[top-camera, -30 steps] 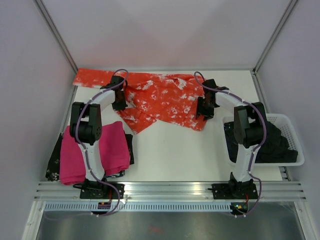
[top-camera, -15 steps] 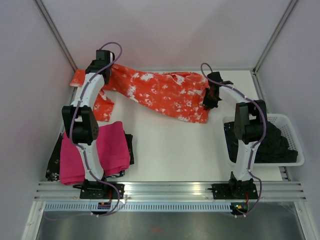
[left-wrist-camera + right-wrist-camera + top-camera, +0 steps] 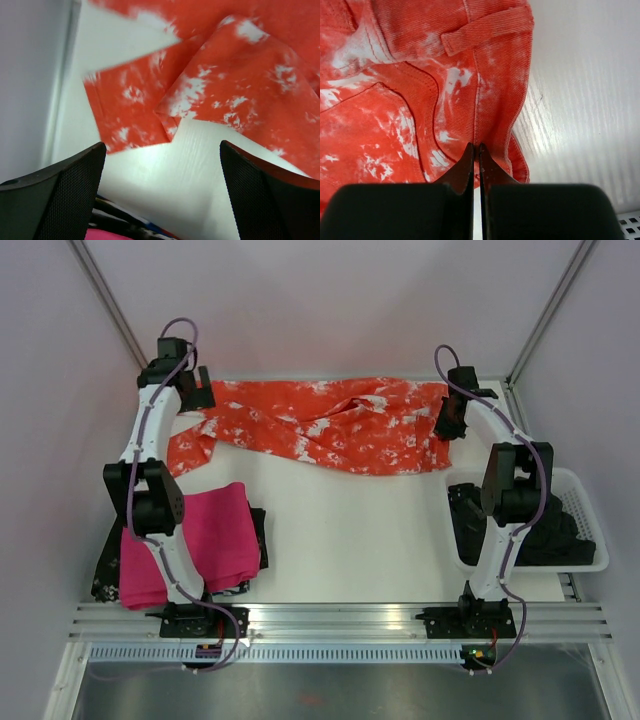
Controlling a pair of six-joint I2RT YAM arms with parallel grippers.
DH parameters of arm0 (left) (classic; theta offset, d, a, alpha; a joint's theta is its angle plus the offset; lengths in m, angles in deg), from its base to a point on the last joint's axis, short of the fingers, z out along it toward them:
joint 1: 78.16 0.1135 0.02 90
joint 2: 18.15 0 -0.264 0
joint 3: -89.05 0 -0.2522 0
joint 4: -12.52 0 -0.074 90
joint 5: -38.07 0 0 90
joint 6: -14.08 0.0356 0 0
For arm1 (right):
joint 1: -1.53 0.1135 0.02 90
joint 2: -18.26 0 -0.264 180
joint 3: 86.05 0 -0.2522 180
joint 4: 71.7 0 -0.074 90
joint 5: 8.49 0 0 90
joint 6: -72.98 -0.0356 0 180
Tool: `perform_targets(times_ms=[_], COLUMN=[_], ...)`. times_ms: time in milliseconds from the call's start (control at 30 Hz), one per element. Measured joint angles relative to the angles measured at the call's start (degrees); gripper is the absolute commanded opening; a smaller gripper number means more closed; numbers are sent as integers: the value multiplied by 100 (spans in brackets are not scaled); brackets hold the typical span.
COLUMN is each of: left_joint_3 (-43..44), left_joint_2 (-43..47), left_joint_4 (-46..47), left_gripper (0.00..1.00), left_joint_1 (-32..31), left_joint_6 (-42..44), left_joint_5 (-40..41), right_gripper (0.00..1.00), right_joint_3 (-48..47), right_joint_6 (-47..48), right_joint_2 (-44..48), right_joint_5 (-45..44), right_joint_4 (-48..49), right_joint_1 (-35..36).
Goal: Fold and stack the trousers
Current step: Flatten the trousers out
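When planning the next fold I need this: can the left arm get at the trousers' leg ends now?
Probably yes. The left gripper hangs open high above the leg ends of the trousers, and nothing lies between them.

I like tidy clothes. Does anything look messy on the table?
Yes. The trousers lie crooked: one leg end bends toward the pink cloth, and the middle is wrinkled.

We see a robotics lab cell: a white bench (image 3: 350,550) boxed in by plain pale panels (image 3: 330,300) on aluminium posts (image 3: 110,310), slotted aluminium rail (image 3: 340,618) in front.
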Motion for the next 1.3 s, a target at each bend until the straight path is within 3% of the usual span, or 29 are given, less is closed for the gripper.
perform_targets(times_ms=[200,367,767,933,1033,1067,1100,1200,1300], left_joint_3=[-706,-1036,-940,-920,-802,-752,-706,-590,-382], left_joint_2=[-739,-1178,-1602,-1646,-1735,-1773,-1805,-1882,-1993], left_joint_4=[-199,-236,490,511,466,424,372,258,120], left_gripper=[98,92,84,76,58,48,28,2,2], left_joint_1=[1211,1327,1655,1825,1902,1912,1926,1978,1998], left_joint_6=[-1980,-2769,-3064,-3049,-3029,-2992,-2955,-2824,-2712], left_joint_5=[-691,-710,-713,-669,-660,-640,-605,-520,-546], right_gripper=[0,0,0,0,0,0,0,0,0], right_joint_3=[-15,-22,-22,-13,-4,-4,-4,-4,-4], right_joint_6=[173,192,142,61,4,-11,-28,-46,-52], right_joint_2=[0,0,0,0,0,0,0,0,0], right_joint_5=[-116,-114,-120,-157,-177,-181,-190,-221,-260], right_joint_4=[-76,-109,-105,-98,-98,-98,-98,-103,-105], right_joint_1=[37,33,33,33,33,33,33,33,35])
